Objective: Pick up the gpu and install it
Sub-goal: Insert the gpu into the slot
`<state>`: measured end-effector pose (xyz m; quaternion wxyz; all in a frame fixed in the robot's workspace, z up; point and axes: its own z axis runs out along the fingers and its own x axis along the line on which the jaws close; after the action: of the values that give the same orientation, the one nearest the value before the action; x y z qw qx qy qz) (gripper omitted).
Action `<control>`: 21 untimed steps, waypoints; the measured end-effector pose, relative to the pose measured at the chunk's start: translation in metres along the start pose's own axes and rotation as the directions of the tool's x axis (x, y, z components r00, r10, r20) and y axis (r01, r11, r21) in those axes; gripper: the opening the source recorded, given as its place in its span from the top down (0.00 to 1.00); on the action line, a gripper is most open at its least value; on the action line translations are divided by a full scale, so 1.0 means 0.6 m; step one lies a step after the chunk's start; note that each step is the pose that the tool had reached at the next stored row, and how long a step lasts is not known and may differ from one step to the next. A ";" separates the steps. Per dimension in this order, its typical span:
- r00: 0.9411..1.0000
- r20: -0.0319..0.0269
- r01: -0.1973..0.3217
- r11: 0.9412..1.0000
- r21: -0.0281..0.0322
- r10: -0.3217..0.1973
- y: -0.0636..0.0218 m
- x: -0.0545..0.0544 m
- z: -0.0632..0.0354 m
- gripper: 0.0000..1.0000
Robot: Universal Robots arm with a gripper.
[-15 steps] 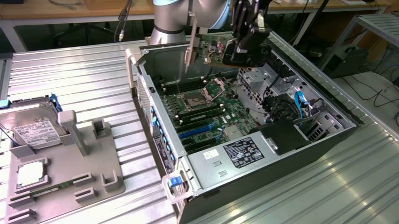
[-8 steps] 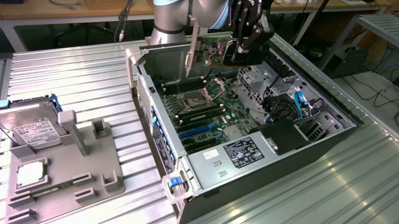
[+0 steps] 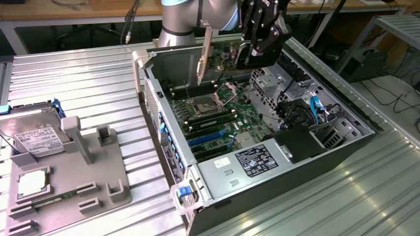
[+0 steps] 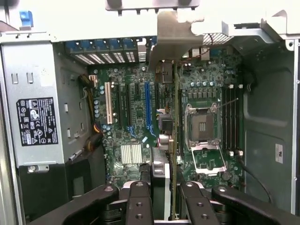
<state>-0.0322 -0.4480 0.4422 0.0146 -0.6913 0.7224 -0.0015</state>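
Exterior view: end effector (image 3: 253, 54) hangs over the far end of the open computer case (image 3: 152, 93), jaws partly closed and clamped on the gpu (image 3: 226, 54); card held upright on edge, clear of the board below, its silver bracket (image 3: 204, 54) toward the exterior view's left. Blue expansion slots (image 3: 206, 137) lie nearer the camera than the card, past the CPU socket (image 3: 200, 105). Hard drive (image 3: 36, 137) sits in its grey fixture (image 3: 98, 172) on the ribbed surface (image 3: 78, 83), well apart from the case. Wrist view: end effector (image 4: 167, 197) grips the gpu (image 4: 174, 117) seen edge-on, between the long blue slot (image 4: 148, 108) and the CPU socket (image 4: 202, 124), not over the slot. Judgement: step in hand is lining up the card. Done well, the card's edge runs parallel to the slot, directly above it, bracket (image 4: 171, 37) meeting the rear opening, card kept vertical, no tilt, no scraping of neighbouring parts
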 end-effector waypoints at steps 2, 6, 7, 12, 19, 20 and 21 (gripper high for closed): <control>1.000 0.001 0.010 1.000 0.012 -0.010 0.000 0.000 0.001 0.72; 1.000 0.002 0.028 0.999 0.025 -0.028 0.000 0.000 0.002 0.72; 1.000 0.006 0.030 0.999 0.025 -0.030 0.000 0.000 0.002 0.72; 0.999 0.019 0.038 0.999 0.026 -0.039 0.000 0.000 0.003 0.72; 0.993 0.021 0.115 0.993 0.036 -0.115 0.000 0.000 0.005 0.72; 0.992 0.020 0.121 0.992 0.041 -0.122 0.000 0.000 0.006 0.72; 0.992 0.020 0.125 0.991 0.045 -0.126 0.000 0.000 0.006 0.72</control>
<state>-0.0323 -0.4480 0.4385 0.0378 -0.7349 0.6770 -0.0101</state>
